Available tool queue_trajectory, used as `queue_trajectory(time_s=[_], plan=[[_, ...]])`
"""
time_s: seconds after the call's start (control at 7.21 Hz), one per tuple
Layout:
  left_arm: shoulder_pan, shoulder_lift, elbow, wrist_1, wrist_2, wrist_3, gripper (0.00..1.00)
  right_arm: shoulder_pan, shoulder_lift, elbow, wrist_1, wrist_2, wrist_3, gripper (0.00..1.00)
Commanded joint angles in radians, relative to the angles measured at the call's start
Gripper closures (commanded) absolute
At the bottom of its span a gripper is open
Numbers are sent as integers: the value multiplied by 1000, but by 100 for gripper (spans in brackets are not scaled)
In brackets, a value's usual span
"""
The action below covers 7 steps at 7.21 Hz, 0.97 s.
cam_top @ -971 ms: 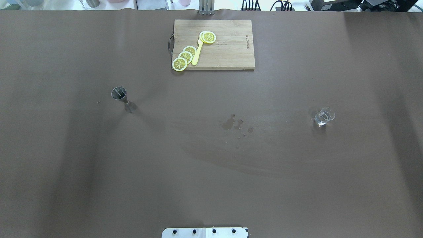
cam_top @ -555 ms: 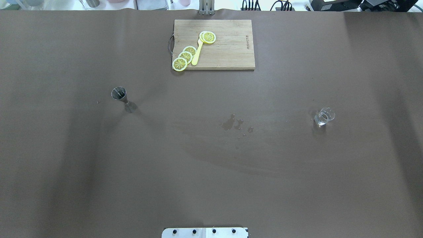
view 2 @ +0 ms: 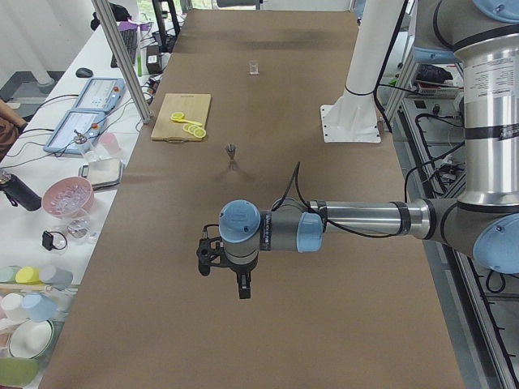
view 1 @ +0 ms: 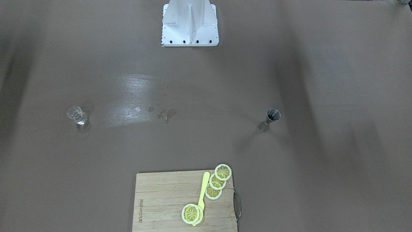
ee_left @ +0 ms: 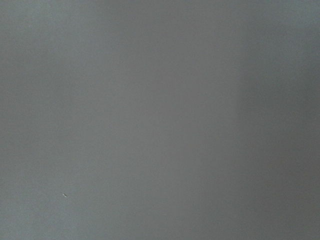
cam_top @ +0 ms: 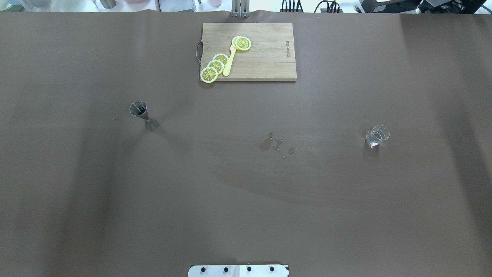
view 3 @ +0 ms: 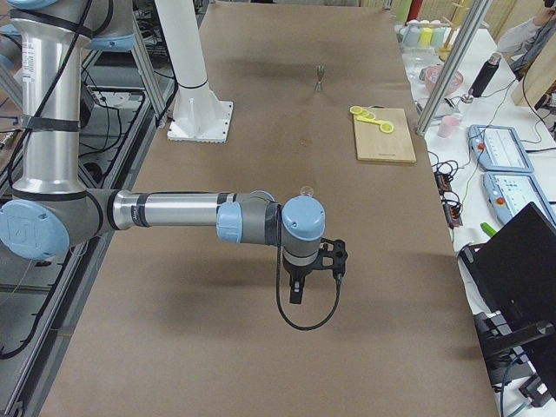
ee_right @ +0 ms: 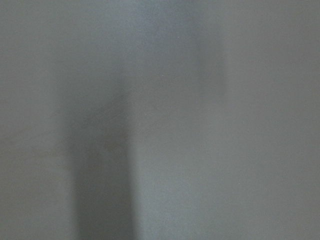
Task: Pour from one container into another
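Your jigger (view 1: 273,115) and glass (view 1: 76,115) stand well apart.
Facing view: jigger toward the picture's right, glass toward its left, drops (view 1: 162,113) between. Overhead: cutting board (cam_top: 269,65) at the far edge. Side views: left gripper (view 2: 231,271) and right gripper (view 3: 300,282) hang above the ends; you cannot tell whether either is parted.

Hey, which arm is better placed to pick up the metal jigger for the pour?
Left, most likely. The jigger stands upright in the robot's left half of the table, nearer the left arm. The glass stands far over in the right half.
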Motion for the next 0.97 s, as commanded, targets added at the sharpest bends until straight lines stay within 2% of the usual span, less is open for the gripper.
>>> queue_trajectory(time_s=[0.0,0.28,0.55,0.83], plan=[[0,0,1,-1,0,-4,1,0,-13,60,0,1,1,0],[2,-2,-1,1,2,-4,1,0,-4,71,5,2,1,0],[2,0,2,1,3,-4,1,0,-21,60,150,1,10,0],[2,-2,4,-2,5,-4,1,0,-38,59,228,1,1,0]])
